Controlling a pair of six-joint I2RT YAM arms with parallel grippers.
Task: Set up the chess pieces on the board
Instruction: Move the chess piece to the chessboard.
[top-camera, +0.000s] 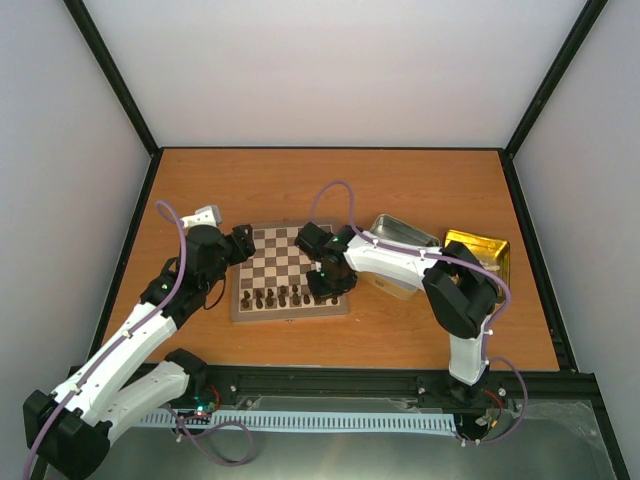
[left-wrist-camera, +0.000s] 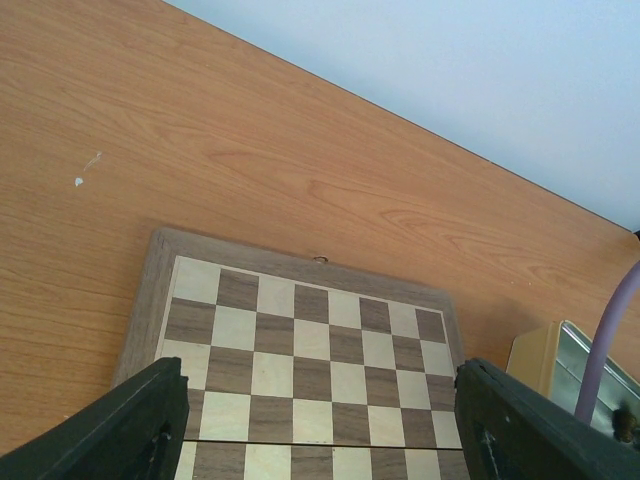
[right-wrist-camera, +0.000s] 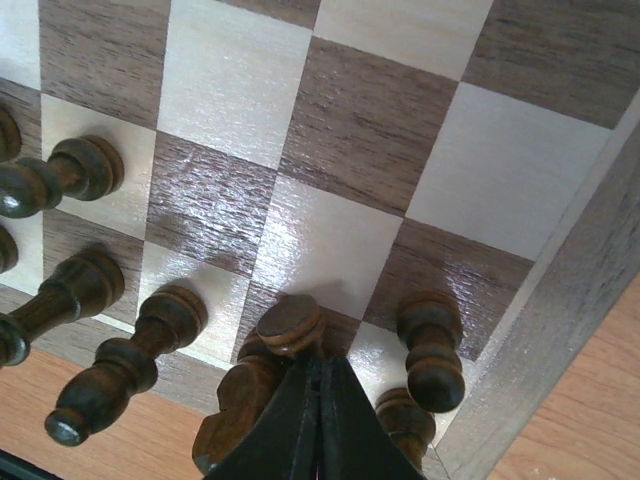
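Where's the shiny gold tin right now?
In the top view, the shiny gold tin sits on the wooden table, far right, just right of the rectangular silver tin.

Chessboard (top-camera: 290, 262) at the middle of the table (top-camera: 300, 190), chess pieces (top-camera: 283, 296) standing along its near rows, rectangular tin (top-camera: 402, 231) just right of it, second tin (top-camera: 478, 248) farther right.

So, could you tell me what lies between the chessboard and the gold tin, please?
The silver tin, partly covered by the right arm, lies between chessboard and gold tin; the top view shows it.
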